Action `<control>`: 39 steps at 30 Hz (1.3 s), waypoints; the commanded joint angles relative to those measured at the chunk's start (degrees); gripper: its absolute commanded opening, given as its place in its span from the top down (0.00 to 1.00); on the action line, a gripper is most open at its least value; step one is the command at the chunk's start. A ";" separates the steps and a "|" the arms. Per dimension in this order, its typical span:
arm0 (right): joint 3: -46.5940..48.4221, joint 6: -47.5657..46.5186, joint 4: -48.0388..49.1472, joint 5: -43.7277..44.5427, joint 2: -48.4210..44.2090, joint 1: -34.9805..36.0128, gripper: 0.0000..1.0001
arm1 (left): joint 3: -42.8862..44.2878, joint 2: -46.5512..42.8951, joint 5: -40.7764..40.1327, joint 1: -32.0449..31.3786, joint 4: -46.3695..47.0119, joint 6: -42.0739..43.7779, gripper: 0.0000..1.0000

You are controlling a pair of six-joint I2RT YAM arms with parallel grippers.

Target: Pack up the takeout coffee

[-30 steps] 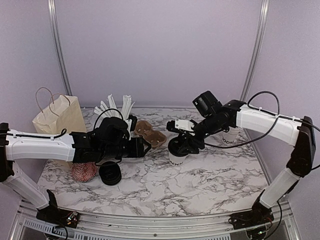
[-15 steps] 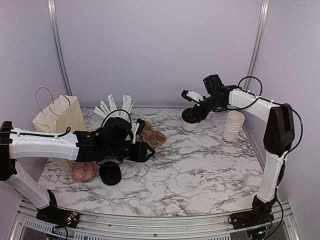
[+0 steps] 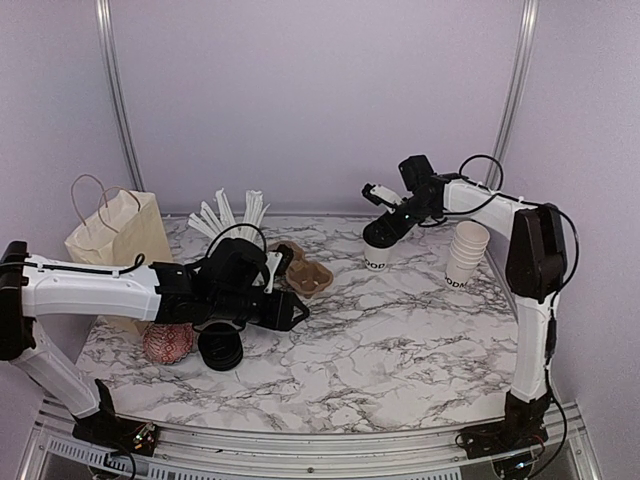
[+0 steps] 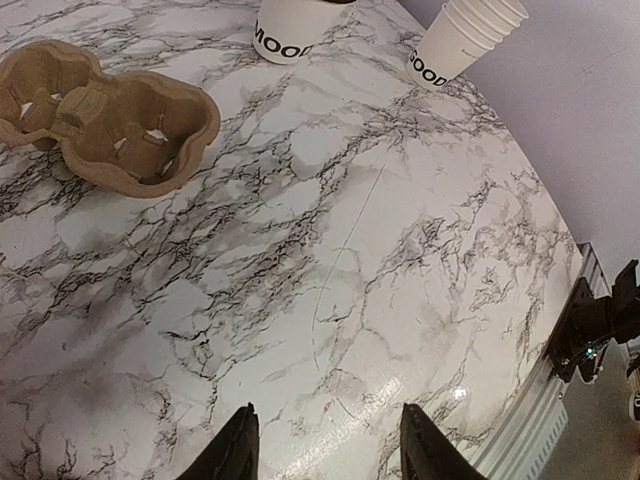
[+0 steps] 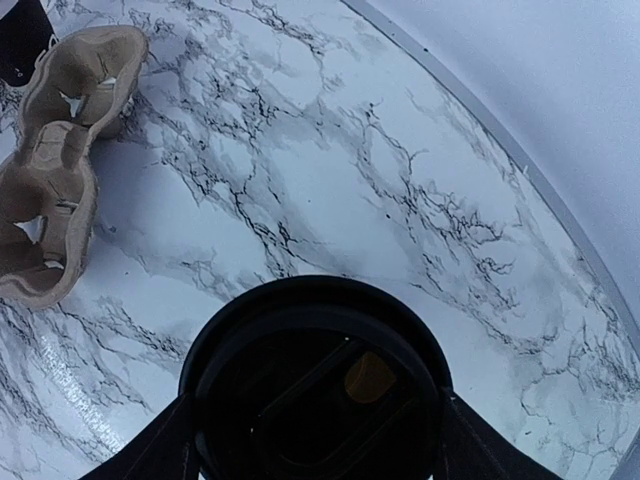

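Note:
A white paper coffee cup (image 3: 375, 259) with black lettering and a black lid stands at the back of the marble table. My right gripper (image 3: 386, 228) is opening around its top. In the right wrist view the black lid (image 5: 300, 330) fills the gap between my right gripper's (image 5: 315, 408) fingers. My left gripper (image 3: 296, 311) is open and empty, low over the table in front of the brown cardboard cup carrier (image 3: 303, 272). In the left wrist view the left gripper (image 4: 328, 450) frames bare marble, with the carrier (image 4: 110, 115) and the cup (image 4: 292, 28) beyond it.
A stack of white lidless cups (image 3: 466, 254) stands right of the lidded cup and shows in the left wrist view (image 4: 462, 38). A paper bag (image 3: 115, 235), a black cup of white sticks (image 3: 228, 214), a red-patterned bowl (image 3: 167, 343) and stacked black lids (image 3: 220, 348) are on the left.
My right arm has carried the lidded cup from the table's middle beside the carrier to the back right, near the cup stack. My left gripper has shifted slightly right.

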 commanded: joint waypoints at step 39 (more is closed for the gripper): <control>-16.74 0.15 -11.83 15.75 -30.98 -6.59 0.41 | 9.28 2.29 -3.70 -1.02 0.34 18.34 0.50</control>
